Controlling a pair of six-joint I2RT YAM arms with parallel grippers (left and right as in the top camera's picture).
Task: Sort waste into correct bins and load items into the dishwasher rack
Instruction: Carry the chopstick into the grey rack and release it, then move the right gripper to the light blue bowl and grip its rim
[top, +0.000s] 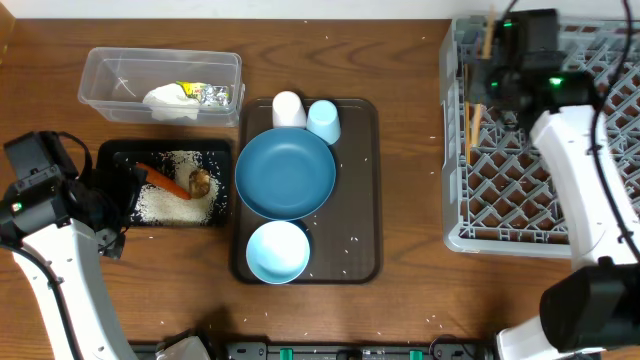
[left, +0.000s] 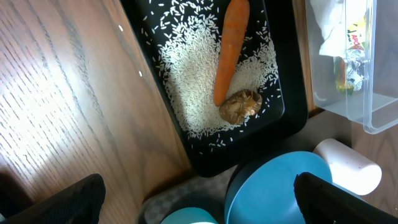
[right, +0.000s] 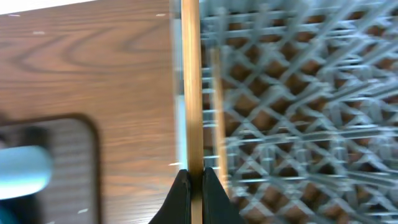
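Main risk: the right gripper (right: 194, 177) pinches one chopstick (right: 190, 81) near its middle, right over the rack (top: 452, 150) wall at 9 o'clock. Let go there and it could tip outside onto the table or slip through the lattice. A second chopstick (top: 472, 125) lies inside already. Left gripper (left: 202, 199) jaws are spread wide, empty, over the black tray (top: 115, 152) at 9 o'clock of the table. It holds the carrot (left: 229, 50), rice (left: 186, 81) and brown lump (left: 240, 104). Clear tub (top: 100, 75) at 10 o'clock: tissue (top: 170, 100), foil wrapper (top: 210, 93). Brown tray (top: 360, 200), centre: plate (top: 285, 172), bowl (top: 277, 250), white cup (top: 288, 108), blue cup (top: 324, 120).
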